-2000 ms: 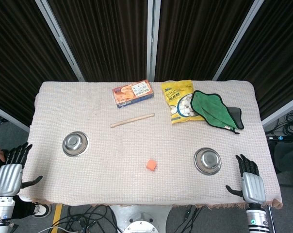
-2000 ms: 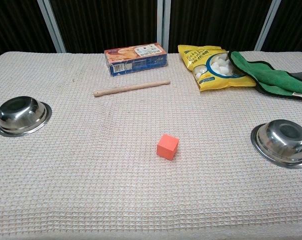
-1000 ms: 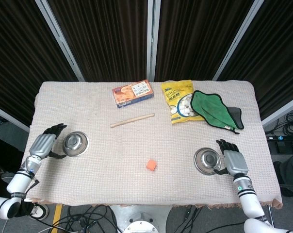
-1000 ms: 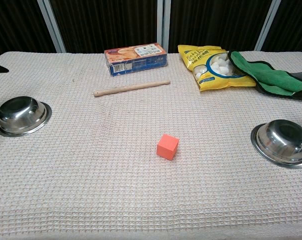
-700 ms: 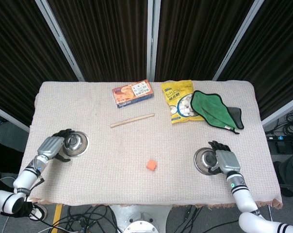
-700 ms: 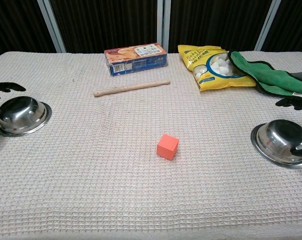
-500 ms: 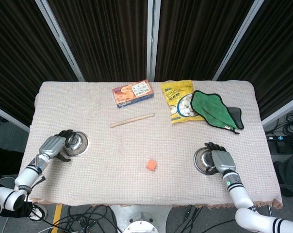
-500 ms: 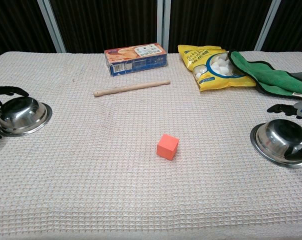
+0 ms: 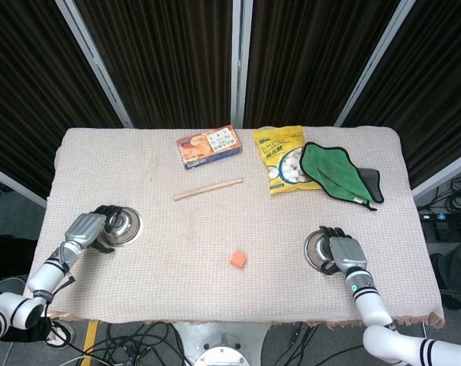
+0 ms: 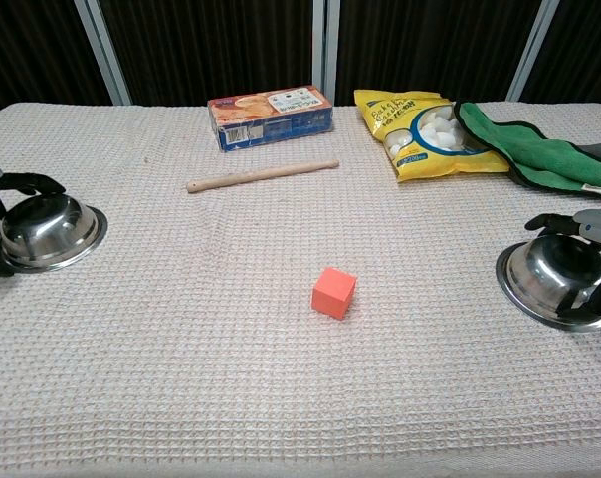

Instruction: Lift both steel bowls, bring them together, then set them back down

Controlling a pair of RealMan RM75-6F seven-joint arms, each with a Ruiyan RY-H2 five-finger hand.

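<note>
Table: cloth-covered, fills the frame centre.
Left bowl: lower left, on the cloth.
Right bowl: lower right, on the cloth.
Left hand: fingers wrapped over the left bowl's outer rim; a firm clamp cannot be told.
Right hand: curled over the right bowl's outer rim, likewise.
Advice: secure both rims before lifting; raise level, clearing the orange cube between.

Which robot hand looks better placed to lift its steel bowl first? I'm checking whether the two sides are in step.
Neither clearly. The left robot hand wraps the left steel bowl, and the right robot hand wraps the right steel bowl; both bowls rest on the table.
</note>
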